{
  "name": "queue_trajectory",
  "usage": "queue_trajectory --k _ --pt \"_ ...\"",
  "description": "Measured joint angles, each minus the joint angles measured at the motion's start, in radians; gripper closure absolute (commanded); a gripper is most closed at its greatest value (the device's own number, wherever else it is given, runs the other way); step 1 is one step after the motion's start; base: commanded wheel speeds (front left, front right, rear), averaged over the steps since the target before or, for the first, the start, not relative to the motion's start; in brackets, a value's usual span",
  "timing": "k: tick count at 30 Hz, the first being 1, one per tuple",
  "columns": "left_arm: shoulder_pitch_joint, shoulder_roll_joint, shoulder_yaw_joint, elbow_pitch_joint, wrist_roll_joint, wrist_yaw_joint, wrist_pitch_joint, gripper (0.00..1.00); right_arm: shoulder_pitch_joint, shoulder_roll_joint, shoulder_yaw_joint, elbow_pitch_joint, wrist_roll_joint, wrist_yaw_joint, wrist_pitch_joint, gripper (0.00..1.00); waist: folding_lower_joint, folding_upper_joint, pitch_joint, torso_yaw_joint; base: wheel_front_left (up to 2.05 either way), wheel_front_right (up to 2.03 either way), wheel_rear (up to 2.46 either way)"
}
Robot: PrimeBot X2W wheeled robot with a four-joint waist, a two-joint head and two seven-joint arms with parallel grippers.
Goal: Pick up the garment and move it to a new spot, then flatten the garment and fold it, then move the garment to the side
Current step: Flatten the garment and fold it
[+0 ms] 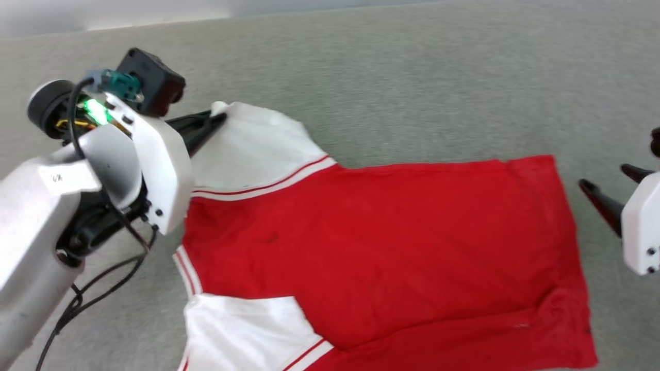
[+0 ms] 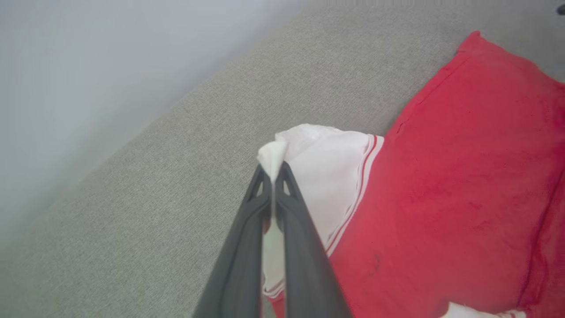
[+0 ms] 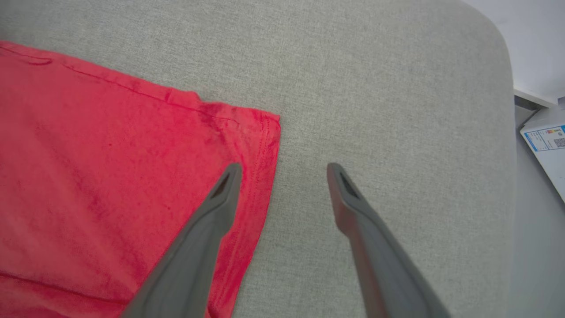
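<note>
Garment [image 1: 392, 242] lies spread in the middle of the grey cushion [image 1: 412, 77]. Left gripper [image 2: 273, 170] jaws pinch the white sleeve [image 2: 326, 176]. Right gripper [image 3: 282, 170] jaws are open at the hem [image 3: 265, 176]. I think pulling the sleeve slowly toward the cushion's far edge lays it flat best.

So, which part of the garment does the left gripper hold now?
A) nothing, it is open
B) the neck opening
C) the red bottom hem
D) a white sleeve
D: the left gripper is shut on a fold of the white sleeve of the garment.
</note>
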Motion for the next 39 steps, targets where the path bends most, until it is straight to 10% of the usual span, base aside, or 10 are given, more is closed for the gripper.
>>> queue_trajectory --k 8,24,27,39 --pt "0.041 -0.005 -0.007 -0.138 0.018 0.029 -0.031 1.0 -0.1 -0.015 0.005 0.105 -0.016 0.0 0.174 0.0 0.0 0.0 0.034 0.084 0.0 0.0 0.0" --pt "0.094 -0.016 -0.036 -0.266 0.043 0.068 -0.051 1.0 -0.162 -0.052 0.116 0.297 -0.03 -0.002 0.187 0.0 -0.0001 0.0 0.118 0.194 0.0 0.0 0.0" --pt "0.098 -0.017 -0.038 -0.254 0.043 0.068 -0.061 1.0 -0.164 -0.056 0.132 0.318 -0.025 -0.002 0.17 1.0 -0.0001 0.0 0.111 0.199 0.0 0.0 0.0" --pt "0.198 0.002 -0.02 -0.18 0.013 0.098 -0.133 1.0 -0.144 -0.011 0.108 0.359 0.067 0.0 0.021 1.0 0.0001 0.0 -0.006 0.166 0.0 0.0 0.0"
